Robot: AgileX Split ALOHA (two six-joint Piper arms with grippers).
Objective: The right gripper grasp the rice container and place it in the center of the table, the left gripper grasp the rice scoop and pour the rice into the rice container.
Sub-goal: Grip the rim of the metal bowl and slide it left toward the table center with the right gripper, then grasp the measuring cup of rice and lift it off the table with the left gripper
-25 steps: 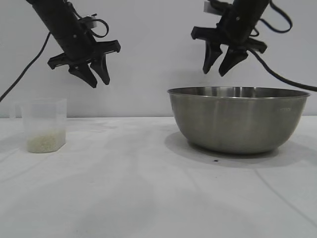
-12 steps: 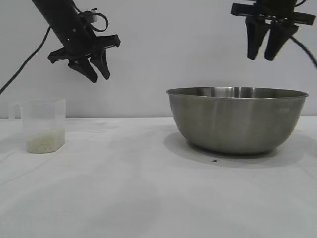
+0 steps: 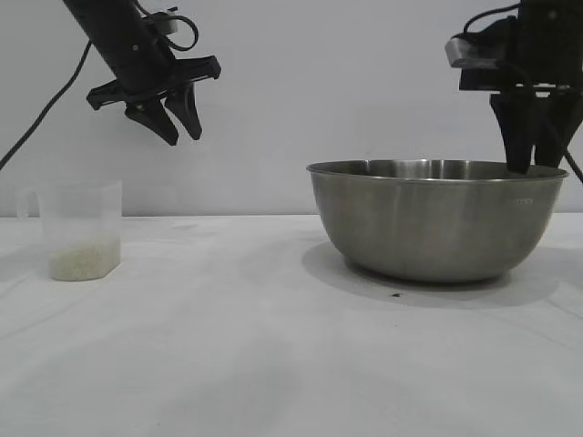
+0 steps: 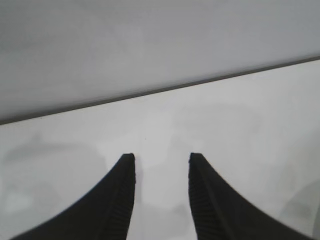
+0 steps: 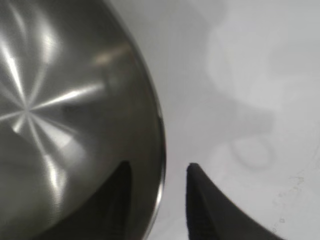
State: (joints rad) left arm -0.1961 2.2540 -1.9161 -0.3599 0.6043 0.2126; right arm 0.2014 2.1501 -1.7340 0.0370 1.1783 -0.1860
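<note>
Exterior view: the rice container [image 3: 437, 220] stands upright on the desk [image 3: 273, 346] at the right side. The right gripper [image 3: 533, 164] hangs directly over the container's right rim, pointing straight down, its tips at rim level; the jaws stand narrowly apart. The rice scoop [image 3: 80, 229] stands upright at the far left of the desk, well apart from the container, with the rice [image 3: 84, 259] lying in its bottom. The left gripper [image 3: 180, 135] is raised high above the desk, up and to the right of the scoop, touching nothing, jaws moderately apart.

Left wrist view: the left gripper [image 4: 161, 160] shows both fingers with a clear gap and nothing between them; bare desk [image 4: 225, 125] lies beyond.

Right wrist view: the right gripper [image 5: 159, 170] straddles the container's rim [image 5: 161, 150], one finger inside the bowl, the other outside over the desk [image 5: 260, 75]. Whether either finger touches the rim cannot be told.
</note>
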